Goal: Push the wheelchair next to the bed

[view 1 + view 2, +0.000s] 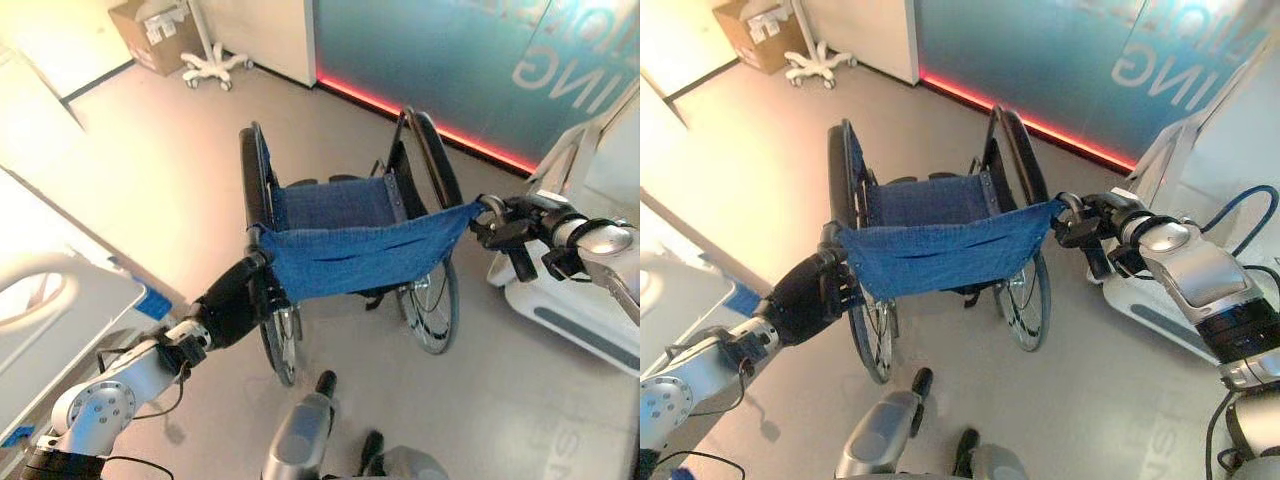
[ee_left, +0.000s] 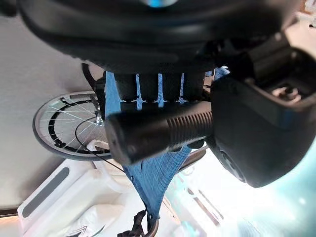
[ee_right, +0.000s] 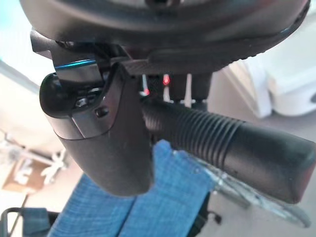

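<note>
A wheelchair [image 1: 350,235] with a blue fabric seat and backrest and black wheels stands on the grey floor in front of me, its back toward me. My left hand [image 1: 235,298] is curled round the left push handle [image 2: 163,133]. At the right push handle [image 3: 227,145], my right hand [image 1: 515,232] is wrapped the same way. The bed [image 1: 60,310], white with a rounded rail and blue tabs, lies at the lower left, close beside my left arm.
A white machine [image 1: 590,300] stands on the floor to the right of the wheelchair. Beyond it is a teal glass wall [image 1: 450,60] with a red light strip at its foot. A cardboard box [image 1: 155,35] and a wheeled stand base [image 1: 212,68] sit far back left.
</note>
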Tool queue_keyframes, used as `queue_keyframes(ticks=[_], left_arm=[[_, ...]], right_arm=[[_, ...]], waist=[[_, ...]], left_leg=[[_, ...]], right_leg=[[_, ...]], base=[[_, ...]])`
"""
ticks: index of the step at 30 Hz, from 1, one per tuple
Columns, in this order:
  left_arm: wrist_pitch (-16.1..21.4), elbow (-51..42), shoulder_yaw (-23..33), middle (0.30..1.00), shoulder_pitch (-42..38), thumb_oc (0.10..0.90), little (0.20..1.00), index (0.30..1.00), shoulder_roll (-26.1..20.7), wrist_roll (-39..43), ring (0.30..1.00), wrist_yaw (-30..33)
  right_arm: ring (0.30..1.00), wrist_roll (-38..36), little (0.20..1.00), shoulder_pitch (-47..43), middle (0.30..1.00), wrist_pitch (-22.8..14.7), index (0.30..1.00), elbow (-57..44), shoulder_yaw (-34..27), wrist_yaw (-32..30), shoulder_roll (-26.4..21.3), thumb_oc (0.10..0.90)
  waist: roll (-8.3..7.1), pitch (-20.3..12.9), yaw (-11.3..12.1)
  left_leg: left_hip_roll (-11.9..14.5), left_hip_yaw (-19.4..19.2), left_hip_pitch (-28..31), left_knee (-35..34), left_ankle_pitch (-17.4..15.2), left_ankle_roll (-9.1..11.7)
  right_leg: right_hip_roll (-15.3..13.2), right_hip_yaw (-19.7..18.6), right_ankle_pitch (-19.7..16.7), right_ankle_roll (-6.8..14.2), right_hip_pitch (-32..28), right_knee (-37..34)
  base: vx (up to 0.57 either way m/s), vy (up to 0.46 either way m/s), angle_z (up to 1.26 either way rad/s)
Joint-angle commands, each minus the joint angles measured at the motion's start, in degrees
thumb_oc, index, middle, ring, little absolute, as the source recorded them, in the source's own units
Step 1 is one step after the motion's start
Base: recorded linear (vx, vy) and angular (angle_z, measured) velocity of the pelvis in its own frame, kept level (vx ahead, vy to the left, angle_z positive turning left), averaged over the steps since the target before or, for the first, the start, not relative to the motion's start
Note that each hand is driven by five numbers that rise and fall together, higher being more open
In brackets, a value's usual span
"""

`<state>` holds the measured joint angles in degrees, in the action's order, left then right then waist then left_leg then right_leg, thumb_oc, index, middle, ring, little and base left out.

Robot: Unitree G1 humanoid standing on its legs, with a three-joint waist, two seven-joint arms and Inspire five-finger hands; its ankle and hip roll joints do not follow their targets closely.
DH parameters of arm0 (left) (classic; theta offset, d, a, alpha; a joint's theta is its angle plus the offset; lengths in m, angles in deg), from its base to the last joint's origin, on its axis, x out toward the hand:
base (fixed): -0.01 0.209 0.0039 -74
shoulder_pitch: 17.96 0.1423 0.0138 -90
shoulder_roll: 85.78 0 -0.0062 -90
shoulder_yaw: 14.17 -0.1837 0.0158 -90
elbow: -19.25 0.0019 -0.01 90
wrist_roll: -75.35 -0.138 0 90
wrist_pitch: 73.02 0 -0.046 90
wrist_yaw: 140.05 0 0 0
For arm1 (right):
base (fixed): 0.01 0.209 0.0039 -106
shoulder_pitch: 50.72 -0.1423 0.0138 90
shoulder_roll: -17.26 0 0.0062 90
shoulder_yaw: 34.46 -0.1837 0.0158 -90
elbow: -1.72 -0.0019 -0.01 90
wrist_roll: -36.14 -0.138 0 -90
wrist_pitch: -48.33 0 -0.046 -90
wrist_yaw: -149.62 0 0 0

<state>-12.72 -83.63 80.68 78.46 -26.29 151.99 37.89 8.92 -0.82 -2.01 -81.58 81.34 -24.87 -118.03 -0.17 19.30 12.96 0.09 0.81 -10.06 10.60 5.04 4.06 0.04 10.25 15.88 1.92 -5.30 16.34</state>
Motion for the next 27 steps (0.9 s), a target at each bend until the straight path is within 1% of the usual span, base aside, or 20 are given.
queue_keyframes(ticks=[1,2,3,4,5,6,7,9,10,12,13,15,16,18,19,21,22,23,25,27], left_arm=[[14.8,-2.6,11.3,0.3,-6.1,0.4,0.3,0.3,-2.5,-0.7,0.3,-0.6],[14.4,-1.8,10.6,0.3,-7.6,0.4,0.3,0.3,-2.5,-0.9,0.3,-0.8],[13.6,-1.3,10.2,0.3,-9.0,0.4,0.3,0.3,-2.8,-0.9,0.3,-0.6],[13.1,-0.7,10.1,0.3,-9.8,0.4,0.3,0.3,-3.1,-1.0,0.3,-0.4],[12.3,0.5,10.3,0.3,-10.8,0.4,0.3,0.3,-3.6,-1.3,0.3,-0.7],[12.2,0.5,10.3,0.3,-10.9,0.4,0.3,0.3,-3.8,-1.3,0.3,-0.5],[11.4,1.0,11.0,0.3,-11.2,0.4,0.3,0.3,-4.2,-1.5,0.3,-0.5],[10.8,1.7,11.7,0.3,-11.5,0.4,0.3,0.3,-4.8,-1.8,0.3,-0.8],[10.6,2.4,12.2,0.3,-11.6,0.4,0.3,0.3,-6.0,-1.2,0.3,-1.0],[10.8,2.6,12.3,0.3,-11.5,0.4,0.3,0.3,-6.8,-0.8,0.3,-1.4],[10.9,2.5,12.5,0.3,-11.4,0.4,0.3,0.3,-7.2,-0.3,0.3,-1.6],[11.2,2.0,12.6,0.3,-11.2,0.4,0.3,0.3,-9.0,1.8,0.3,-1.2],[11.0,1.8,12.2,0.3,-11.8,0.4,0.3,0.3,-9.7,3.0,0.3,-0.3],[11.0,1.8,11.6,0.3,-12.3,0.4,0.3,0.3,-10.5,4.1,0.3,-0.5],[11.3,1.6,10.9,0.3,-12.7,0.4,0.3,0.3,-11.1,4.9,0.3,-0.6],[11.5,1.6,10.3,0.3,-13.3,0.4,0.3,0.3,-11.4,5.3,0.3,-0.7],[11.8,1.6,9.7,0.3,-13.8,0.4,0.3,0.3,-11.8,5.6,0.3,-0.3],[11.8,1.4,9.3,0.3,-14.5,0.4,0.3,0.3,-12.4,6.0,0.3,0.7],[11.3,1.0,9.8,0.3,-15.0,0.4,0.3,0.3,-12.9,6.6,0.3,2.6],[10.3,0.5,11.0,0.3,-14.6,0.4,0.3,0.3,-12.5,6.8,0.3,3.1]], right_arm=[[0.3,-0.7,0.3,-5.3,0.3,-10.5,0.3,-10.3,1.7,6.4,4.3,0.4],[0.3,0.2,0.3,-4.4,0.3,-11.3,0.3,-9.9,1.4,6.6,4.7,0.4],[0.3,0.8,0.3,-4.0,0.3,-11.6,0.3,-9.5,1.1,6.8,5.2,0.4],[0.3,1.3,0.3,-4.0,0.3,-12.1,0.3,-9.1,1.2,7.0,5.7,0.4],[0.3,1.6,0.3,-4.5,0.3,-12.9,0.3,-7.7,1.3,7.8,6.9,0.4],[0.3,1.7,0.3,-4.8,0.3,-13.1,0.3,-7.4,1.4,8.1,7.4,0.4],[0.3,1.3,0.3,-5.7,0.3,-13.3,0.3,-6.8,2.1,8.1,7.8,0.4],[0.3,1.6,0.3,-6.0,0.3,-13.7,0.3,-6.8,2.6,8.1,8.2,0.4],[0.3,1.8,0.3,-6.2,0.3,-14.5,0.3,-6.5,3.0,8.2,8.2,0.4],[0.3,1.6,0.3,-6.3,0.3,-15.2,0.3,-6.5,3.7,7.4,8.1,0.4],[0.3,1.5,0.3,-6.1,0.3,-15.3,0.3,-6.7,3.8,6.8,8.0,0.4],[0.3,1.4,0.3,-5.2,0.3,-15.1,0.3,-7.8,3.2,6.0,7.2,0.4],[0.3,1.6,0.3,-4.6,0.3,-14.7,0.3,-8.6,2.4,6.2,6.6,0.4],[0.3,1.9,0.3,-4.3,0.3,-13.8,0.3,-9.3,1.7,6.1,5.7,0.4],[0.3,1.4,0.3,-3.8,0.3,-13.8,0.3,-9.6,0.9,5.8,4.1,0.4],[0.3,0.8,0.3,-4.1,0.3,-13.9,0.3,-9.6,0.7,5.4,3.0,0.4],[0.3,-0.4,0.3,-4.9,0.3,-13.6,0.3,-9.8,1.0,5.1,2.0,0.4],[0.3,-1.9,0.3,-6.9,0.3,-12.3,0.3,-10.0,1.9,4.6,1.7,0.4],[0.3,-3.7,0.3,-9.4,0.3,-10.2,0.3,-10.8,2.7,4.4,2.0,0.4],[0.3,-5.3,0.3,-11.6,0.3,-7.8,0.3,-11.9,3.4,4.3,1.9,0.4]], waist=[[-2.52,-6.7,2.2],[-3.28,-7.3,1.7],[-3.79,-8.0,1.5],[-4.1,-8.6,1.6],[-5.08,-10.1,2.9],[-5.57,-10.4,3.5],[-6.43,-10.9,4.3],[-6.71,-11.0,4.5],[-6.79,-11.0,4.8],[-6.94,-10.9,4.7],[-6.97,-10.9,4.6],[-6.69,-11.3,4.2],[-5.69,-11.7,3.7],[-4.02,-11.2,3.0],[-2.41,-10.2,2.1],[-1.88,-9.9,1.6],[-1.62,-9.7,1.3],[-1.89,-9.4,1.0],[-2.61,-9.3,0.9],[-3.12,-9.6,0.6]], left_leg=[[-4.4,-12.1,-6.1,4.1,3.3,0.2],[-3.9,-18.2,-5.6,5.4,-0.1,-1.3],[-4.0,-20.8,-4.8,6.0,-3.5,-2.6],[-4.2,-21.9,-4.0,5.3,-6.0,-3.9],[-6.8,-20.1,-2.4,3.1,-8.8,-6.3],[-7.9,-19.1,-2.1,2.5,-9.2,-7.0],[-8.9,-19.0,-0.9,2.0,-10.2,-8.7],[-9.5,-17.9,0.2,1.3,-10.2,-9.4],[-9.2,-17.1,0.1,0.6,-8.3,-9.5],[-9.5,-15.3,0.1,0.8,-7.9,-9.5],[-9.7,-14.3,0.1,0.7,-7.7,-9.3],[-10.0,-11.8,0.0,0.5,-7.1,-8.8],[-9.7,-9.5,0.0,1.2,-7.0,-8.3],[-8.7,-6.4,0.7,1.9,-7.0,-7.2],[-7.7,-2.5,2.2,2.7,-7.6,-5.9],[-6.9,0.0,3.5,2.9,-8.1,-5.1],[-6.1,1.9,5.3,2.6,-8.9,-4.3],[-4.6,2.9,7.6,1.8,-10.6,-3.5],[-2.5,2.8,9.9,0.8,-12.1,-2.7],[0.4,2.8,11.7,-0.6,-12.0,-1.5]], right_leg=[[6.0,5.0,-5.9,-1.7,-6.4,-9.7],[6.3,7.1,-4.5,-1.7,-7.1,-8.9],[6.2,8.6,-3.1,-1.5,-7.7,-8.0],[6.0,10.0,-2.6,-1.2,-7.8,-6.7],[5.4,11.3,-4.4,1.3,-8.2,-2.4],[4.9,11.7,-6.1,2.8,-8.3,-0.5],[3.9,12.7,-10.7,5.9,-7.3,5.4],[3.5,12.1,-15.7,9.5,-5.3,13.3],[4.6,10.5,-21.7,11.6,-3.0,17.1],[6.2,7.1,-25.7,13.0,-1.4,19.6],[6.4,5.7,-26.6,13.1,-0.9,19.6],[4.5,3.4,-25.2,12.6,-0.9,17.2],[0.4,3.7,-21.1,11.0,-0.8,14.4],[-2.4,4.7,-14.4,7.8,0.2,10.8],[-4.6,4.0,-10.6,5.9,1.7,4.4],[-6.5,2.9,-11.8,5.7,2.9,-0.3],[-9.3,1.9,-14.5,6.2,4.4,-4.1],[-12.5,1.0,-19.1,7.5,5.8,-7.6],[-14.2,0.7,-21.8,8.8,6.9,-9.9],[-12.5,0.4,-19.3,9.4,6.2,-10.7]], base=[[0.43,-0.115,-0.27],[0.37,-0.072,0.78],[0.4,-0.066,1.18],[0.51,-0.02,1.21],[0.47,-0.008,0.41],[0.53,0.01,0.04],[0.35,0.016,-0.32],[0.3,-0.038,-0.25],[0.19,-0.114,0.47],[0.16,-0.141,0.55],[0.23,-0.157,0.13],[0.24,-0.123,-0.31],[0.23,-0.114,-0.61],[0.24,-0.186,-0.27],[0.21,-0.232,0.17],[0.21,-0.269,0.61],[0.31,-0.402,1.27],[0.31,-0.391,1.4],[0.34,-0.407,1.58],[0.35,-0.399,1.14]])
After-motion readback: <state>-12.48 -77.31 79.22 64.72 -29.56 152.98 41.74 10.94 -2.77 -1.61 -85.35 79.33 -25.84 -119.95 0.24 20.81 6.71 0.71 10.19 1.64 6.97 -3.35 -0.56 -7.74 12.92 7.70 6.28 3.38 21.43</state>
